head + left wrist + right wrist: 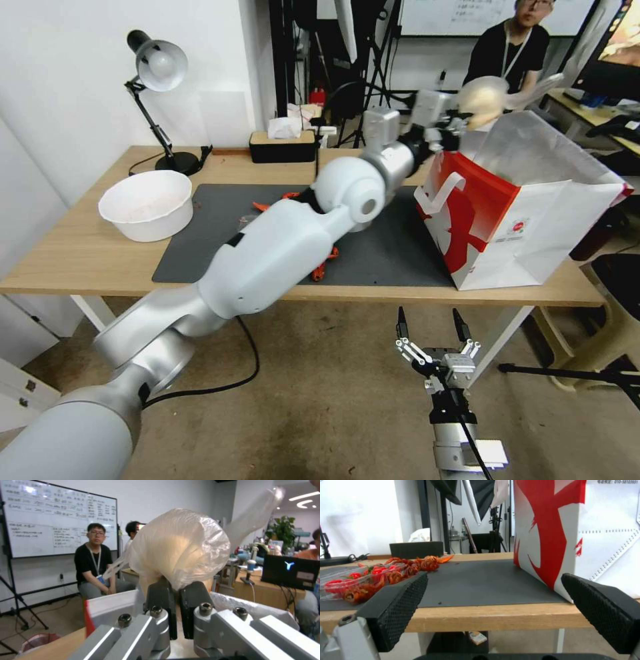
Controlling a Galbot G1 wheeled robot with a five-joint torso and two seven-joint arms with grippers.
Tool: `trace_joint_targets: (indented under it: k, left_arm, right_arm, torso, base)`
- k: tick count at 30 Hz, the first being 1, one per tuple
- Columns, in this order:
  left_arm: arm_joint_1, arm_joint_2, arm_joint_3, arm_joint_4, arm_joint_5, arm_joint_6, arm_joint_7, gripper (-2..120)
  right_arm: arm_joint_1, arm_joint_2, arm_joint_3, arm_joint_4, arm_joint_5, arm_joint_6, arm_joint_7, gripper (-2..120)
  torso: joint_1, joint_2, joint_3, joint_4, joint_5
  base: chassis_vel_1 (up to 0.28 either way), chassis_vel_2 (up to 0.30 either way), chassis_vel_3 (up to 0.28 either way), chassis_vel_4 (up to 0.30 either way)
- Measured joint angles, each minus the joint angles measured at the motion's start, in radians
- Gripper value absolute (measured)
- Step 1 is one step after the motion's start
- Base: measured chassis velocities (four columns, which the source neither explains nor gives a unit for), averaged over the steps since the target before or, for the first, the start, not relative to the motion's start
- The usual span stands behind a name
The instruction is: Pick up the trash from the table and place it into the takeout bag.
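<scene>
Small clear bag with pale lump [180, 547] is up over the open mouth of the takeout bag [527, 220], not dropped yet. Left gripper [176, 610] jaws are clenched on its plastic. Takeout bag stands at the desk [80, 257] right end. Other trash visible on the mat left of it; contents can't be seen. Right gripper [432, 325] idles in front of the desk edge, jaws released.

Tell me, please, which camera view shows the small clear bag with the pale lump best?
The left wrist view: the bag sits close up, pinched at its base by the left gripper. The head view shows it small and far off, held above the takeout bag.
</scene>
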Motion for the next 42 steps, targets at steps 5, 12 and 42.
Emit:
trace_joint_targets:
  k: [5, 12, 42]
  left_arm:
    - [-0.009, -0.024, 0.034, 0.025, 0.064, 0.021, 0.023, 2]
    - [-0.017, -0.029, 0.045, 0.031, 0.093, 0.033, 0.031, 19]
    - [0.151, 0.134, -0.103, -0.172, 0.177, 0.048, -0.022, 100]
  right_arm:
    - [0.001, -0.001, 0.002, -0.002, 0.003, 0.003, 0.001, 100]
    - [0.002, -0.001, 0.002, 0.001, 0.003, 0.003, 0.001, 100]
    - [-0.004, 0.004, -0.007, 0.012, -0.002, 0.001, 0.0, 100]
  torso:
    - [0.0, 0.0, 0.0, -0.0001, 0.0]
    - [0.0, 0.0, 0.0, 0.0002, -0.0002]
    - [0.0, 0.0, 0.0, 0.0, -0.0004]
  base:
    - [0.0, 0.0, 0.0, 0.0]
    - [0.0, 0.0, 0.0, 0.0]
    - [0.0, 0.0, 0.0, 0.0]
